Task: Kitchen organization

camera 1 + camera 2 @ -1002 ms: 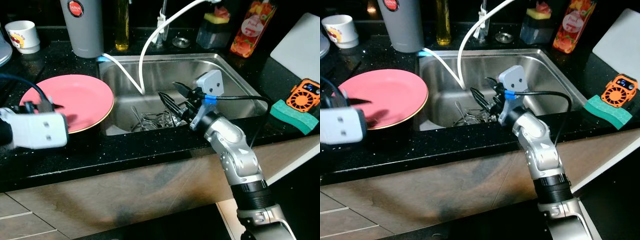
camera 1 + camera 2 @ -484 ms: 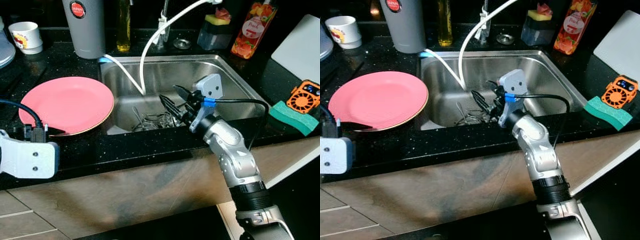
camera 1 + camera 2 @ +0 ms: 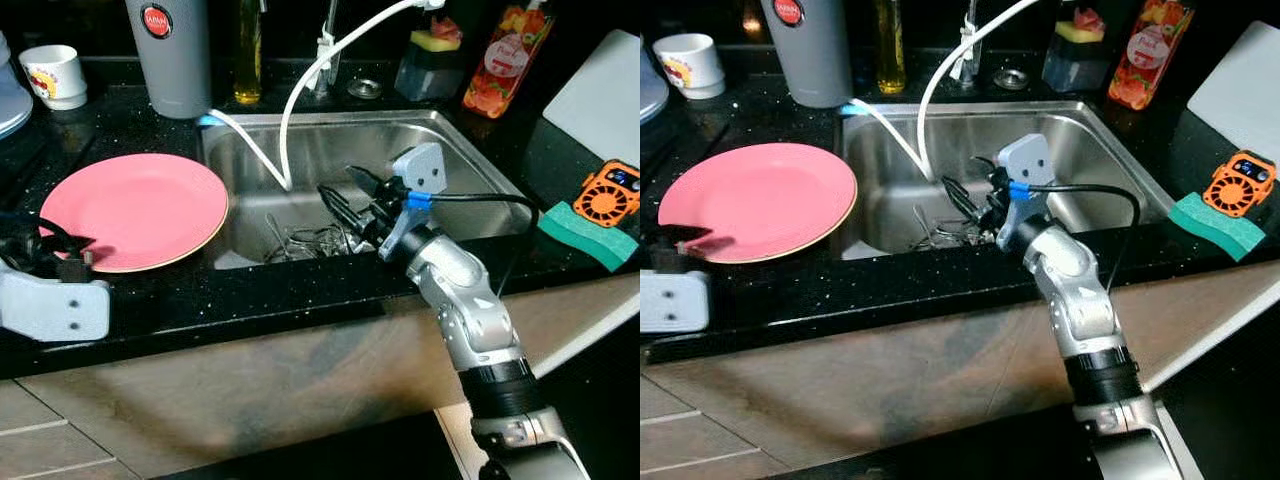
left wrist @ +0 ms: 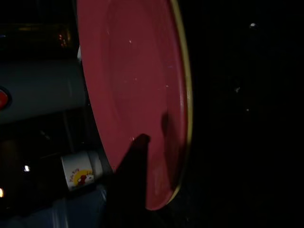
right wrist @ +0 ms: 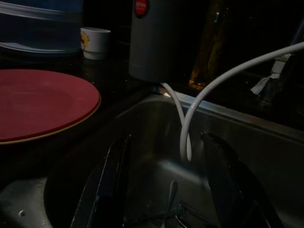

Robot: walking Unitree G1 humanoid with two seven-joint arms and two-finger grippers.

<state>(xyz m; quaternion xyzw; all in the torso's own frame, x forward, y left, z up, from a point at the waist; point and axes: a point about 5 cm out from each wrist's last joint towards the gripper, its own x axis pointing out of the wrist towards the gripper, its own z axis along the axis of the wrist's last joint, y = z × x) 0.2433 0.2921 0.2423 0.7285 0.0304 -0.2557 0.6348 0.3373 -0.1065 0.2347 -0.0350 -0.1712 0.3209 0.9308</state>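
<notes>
— What colours sit on the speckled black desk [image 3: 250,295]?
— A pink plate [image 3: 135,208] with a gold rim, a green sponge [image 3: 588,227], an orange fan [image 3: 613,191].
— The sink [image 3: 470,150]?
— Silver steel, with white hoses [image 3: 300,90].

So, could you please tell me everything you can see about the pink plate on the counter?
The pink plate is round and shallow, with a thin yellowish rim, smooth and glossy like ceramic or melamine. It looks empty and clean. It lies flat on the black speckled counter, just left of the steel sink, its edge close to the sink's rim. The left gripper sits at its near edge; whether they touch cannot be told. A dark shadow falls across that edge.
</notes>
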